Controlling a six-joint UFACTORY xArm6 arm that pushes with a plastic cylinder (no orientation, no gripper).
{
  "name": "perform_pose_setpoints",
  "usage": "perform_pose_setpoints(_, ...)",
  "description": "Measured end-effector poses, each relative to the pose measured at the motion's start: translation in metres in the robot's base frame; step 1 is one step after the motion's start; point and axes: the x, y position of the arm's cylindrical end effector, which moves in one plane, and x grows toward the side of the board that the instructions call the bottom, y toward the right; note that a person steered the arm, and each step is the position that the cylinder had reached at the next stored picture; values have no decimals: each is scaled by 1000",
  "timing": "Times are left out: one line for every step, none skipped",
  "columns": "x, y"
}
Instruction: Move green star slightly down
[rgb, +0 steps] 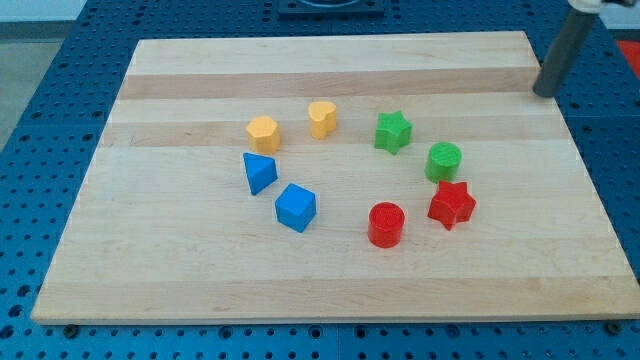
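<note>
The green star (393, 131) sits on the wooden board (200, 270), right of centre and toward the view's top. My tip (545, 93) is at the board's right edge near the view's top, well to the right of and above the green star, touching no block. A green cylinder (444, 161) lies just below and right of the star. A yellow heart-like block (322, 117) lies to the star's left.
A yellow hexagon block (262, 132), a blue triangle block (259, 172), a blue cube (296, 207), a red cylinder (385, 224) and a red star (451, 205) form a ring with the others. A blue perforated table (60, 100) surrounds the board.
</note>
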Motion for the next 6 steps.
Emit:
perform_pose_setpoints(-25, -40)
perform_pose_setpoints(-15, -92)
perform_pose_setpoints(7, -124)
perform_pose_setpoints(37, -156)
perform_pose_setpoints(56, -204)
perform_pose_setpoints(75, -233)
